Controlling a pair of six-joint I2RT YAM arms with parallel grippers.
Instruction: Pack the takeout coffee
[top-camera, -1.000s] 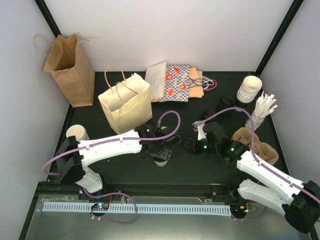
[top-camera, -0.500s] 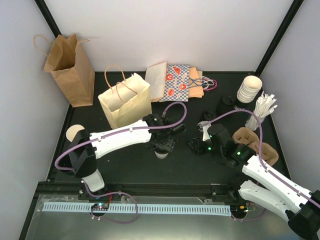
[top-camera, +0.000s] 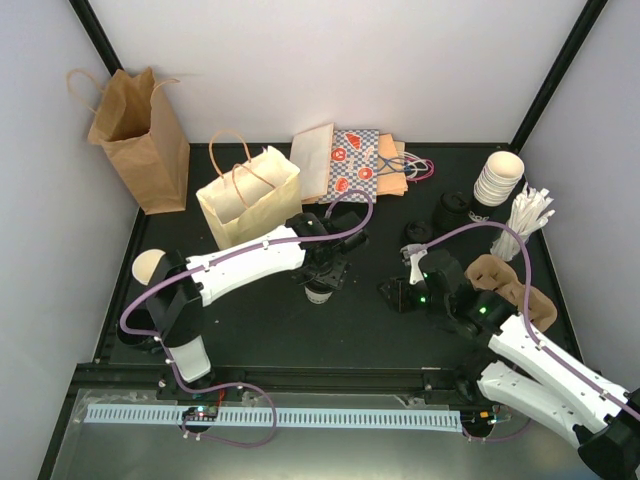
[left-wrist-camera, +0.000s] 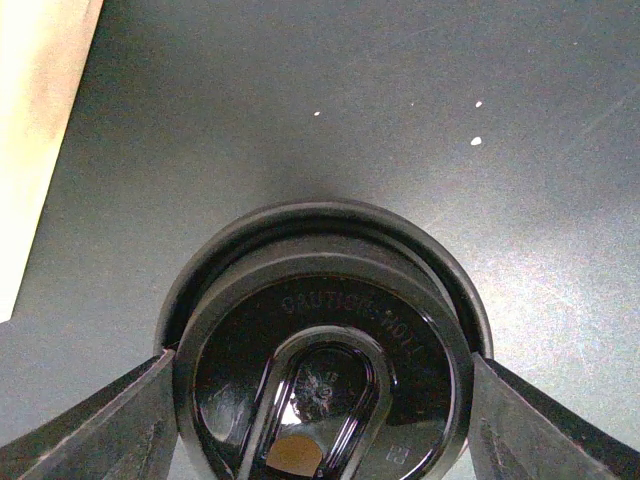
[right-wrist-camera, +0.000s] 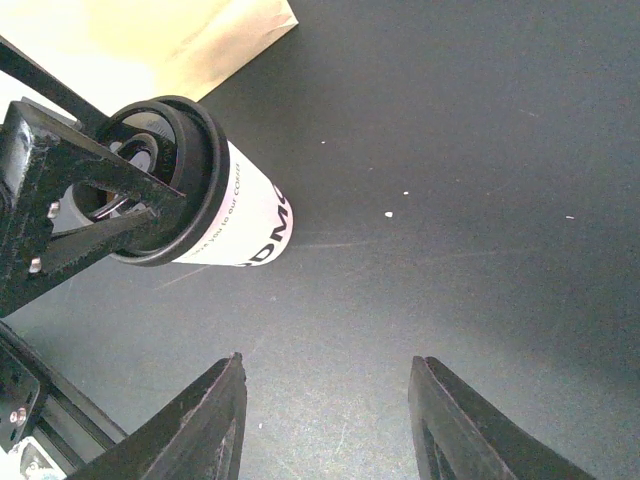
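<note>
Left hand around lidded cup, paper bag just behind-left, right hand apart on its right

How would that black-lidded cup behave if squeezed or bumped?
Probably light and crushable: the lidded cup has white paper walls. The left gripper grips at the black lid, likely its stiffest part. Tall and narrow, it could tip if nudged high.

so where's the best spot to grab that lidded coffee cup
The lidded coffee cup is probably best gripped on its white wall just under the black lid. Come from straight above with fingers on opposite sides, as the left end effector straddles it. It is upright, round and tapered, so the wider lid rim should stop slipping.
</note>
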